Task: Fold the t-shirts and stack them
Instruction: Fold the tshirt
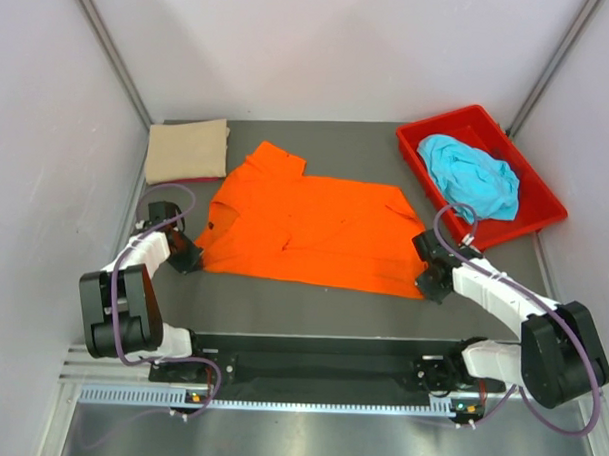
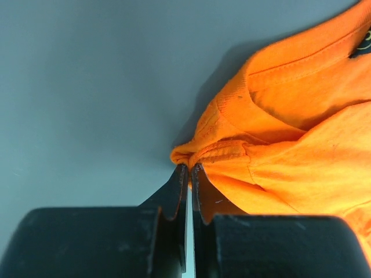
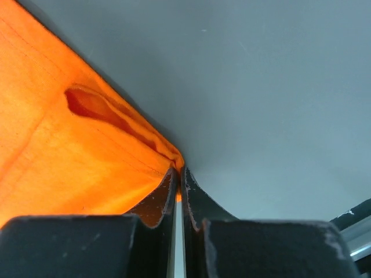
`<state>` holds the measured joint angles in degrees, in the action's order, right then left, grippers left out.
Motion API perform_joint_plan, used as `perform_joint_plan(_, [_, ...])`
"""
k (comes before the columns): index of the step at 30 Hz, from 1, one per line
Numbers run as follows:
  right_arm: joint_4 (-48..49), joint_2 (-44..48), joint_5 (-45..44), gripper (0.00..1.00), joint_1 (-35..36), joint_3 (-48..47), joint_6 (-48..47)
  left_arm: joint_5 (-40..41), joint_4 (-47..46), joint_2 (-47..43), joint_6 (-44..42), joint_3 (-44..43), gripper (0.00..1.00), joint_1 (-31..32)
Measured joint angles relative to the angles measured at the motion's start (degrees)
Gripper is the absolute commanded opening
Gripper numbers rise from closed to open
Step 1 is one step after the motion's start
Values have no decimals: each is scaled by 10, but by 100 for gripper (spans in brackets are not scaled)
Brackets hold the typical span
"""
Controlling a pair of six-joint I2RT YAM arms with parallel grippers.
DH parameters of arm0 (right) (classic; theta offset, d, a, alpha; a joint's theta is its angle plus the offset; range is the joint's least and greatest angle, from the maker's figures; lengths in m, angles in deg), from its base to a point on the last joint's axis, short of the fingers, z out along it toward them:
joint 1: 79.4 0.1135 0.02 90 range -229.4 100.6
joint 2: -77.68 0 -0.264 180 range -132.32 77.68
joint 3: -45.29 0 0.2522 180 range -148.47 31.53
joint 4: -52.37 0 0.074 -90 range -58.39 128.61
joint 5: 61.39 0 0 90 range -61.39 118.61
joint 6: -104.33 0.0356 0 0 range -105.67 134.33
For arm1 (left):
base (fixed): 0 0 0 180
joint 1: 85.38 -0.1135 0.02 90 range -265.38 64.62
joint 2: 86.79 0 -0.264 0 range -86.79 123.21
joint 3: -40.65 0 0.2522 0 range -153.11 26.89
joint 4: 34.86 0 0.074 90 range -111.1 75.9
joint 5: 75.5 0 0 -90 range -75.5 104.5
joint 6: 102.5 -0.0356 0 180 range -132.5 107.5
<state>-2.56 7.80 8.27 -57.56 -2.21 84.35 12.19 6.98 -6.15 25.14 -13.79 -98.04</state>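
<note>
Your left gripper [image 2: 188, 169] has its fingers pressed together on a small knot of the orange shirt [image 2: 290, 145]. Only a bunched bit of seam sits at the very tips, and the rest of the cloth spills away to one side of them. Your right gripper [image 3: 178, 171] is likewise clamped on the shirt's corner, with a thin sliver of orange showing between the fingers and the hem running off to the other side.

Between the two grips the shirt lies spread on the table [image 1: 312, 308], reaching away from the fingers. Beyond the left fingers a tan shirt [image 1: 187, 151] lies folded. Beyond the right fingers a blue shirt [image 1: 471, 176] sits crumpled in a red bin [image 1: 540, 211].

Both bites look shallow, so a quick lift could pull the cloth out of the tips, the left one sooner. I cannot tell whether each pinch holds both layers. If one holds only the top layer, the lower layer may sag and spoil the fold. Raise one side faster than the other and the edge will skew. Swing the cloth too far and it may brush the tan shirt.
</note>
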Motion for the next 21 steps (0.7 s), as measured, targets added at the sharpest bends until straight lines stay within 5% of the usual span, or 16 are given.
perform_joint_plan(21, [-24,46,1,0,0,23,-74,78,107,-108,62,13,0,0])
